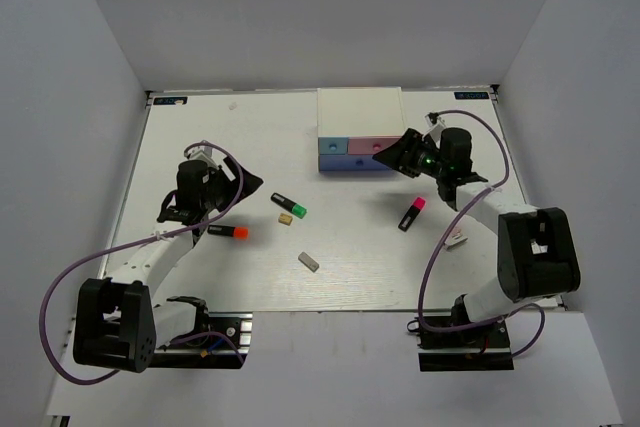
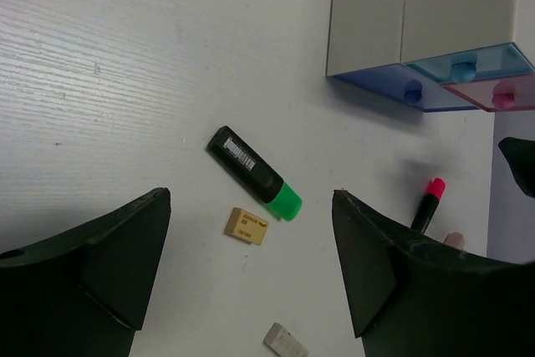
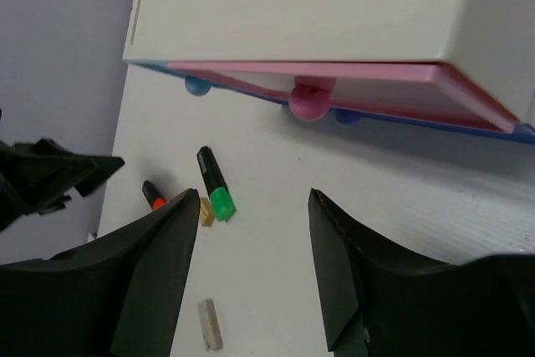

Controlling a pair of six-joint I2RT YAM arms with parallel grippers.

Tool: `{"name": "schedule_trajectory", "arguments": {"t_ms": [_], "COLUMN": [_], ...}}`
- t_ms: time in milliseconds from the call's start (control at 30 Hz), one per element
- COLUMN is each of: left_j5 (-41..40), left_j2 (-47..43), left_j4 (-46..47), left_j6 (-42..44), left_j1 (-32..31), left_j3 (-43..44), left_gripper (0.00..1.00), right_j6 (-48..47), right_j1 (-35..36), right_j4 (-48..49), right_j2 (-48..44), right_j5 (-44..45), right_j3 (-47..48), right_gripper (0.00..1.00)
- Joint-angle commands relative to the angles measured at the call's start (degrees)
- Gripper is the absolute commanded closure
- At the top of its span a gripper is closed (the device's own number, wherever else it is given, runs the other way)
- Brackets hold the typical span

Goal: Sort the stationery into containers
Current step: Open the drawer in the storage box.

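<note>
At the drawer front, the right gripper is hovering with its jaws spread and empty, aiming at the pink drawer's round knob. Risk: the fingers closing off-centre and sliding off the ball, or a pull dragging the whole white drawer unit along. The left gripper is hanging released, holding nothing, above the green-capped highlighter. The tan eraser is lying just beside its cap, so one pinch may be catching both. All visible stationery is lying loose on the table.

The drawer unit stands close before the right hand.
</note>
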Motion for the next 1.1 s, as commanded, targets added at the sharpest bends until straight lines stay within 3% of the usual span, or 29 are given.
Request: {"name": "schedule_trajectory", "arguments": {"t_ms": [0,167,300,833,1067], "left_j5": [0.06,0.06,0.06,-0.47,-0.47], "left_j2": [-1.66,-1.13,-0.61,0.01,-0.60], "left_j4": [1.31,1.84,1.84,3.51,3.51], "left_j6": [-0.46,-0.99,-0.99,-0.99,-0.99], "left_j1": [-0.25,-0.25,-0.25,-0.25,-0.25], "left_j3": [-0.67,-0.67,-0.67,-0.67,-1.20], "left_gripper": [0.12,0.12,0.12,0.12,0.13], "right_j6": [7.78,12.00,12.27,14.29,14.56], "right_j1": [0.48,1.36,2.06,3.29,4.17], "right_j4": [3.89,3.80,3.80,4.42,4.42], "right_j2": [1.67,5.10,7.21,10.11,10.99], "right_j5": [7.46,10.02,11.51,16.96,18.02], "right_j3": [1.24,3.43,5.28,8.71,9.15], "right_gripper": [0.41,0.58,0.62,0.56,0.58]}}
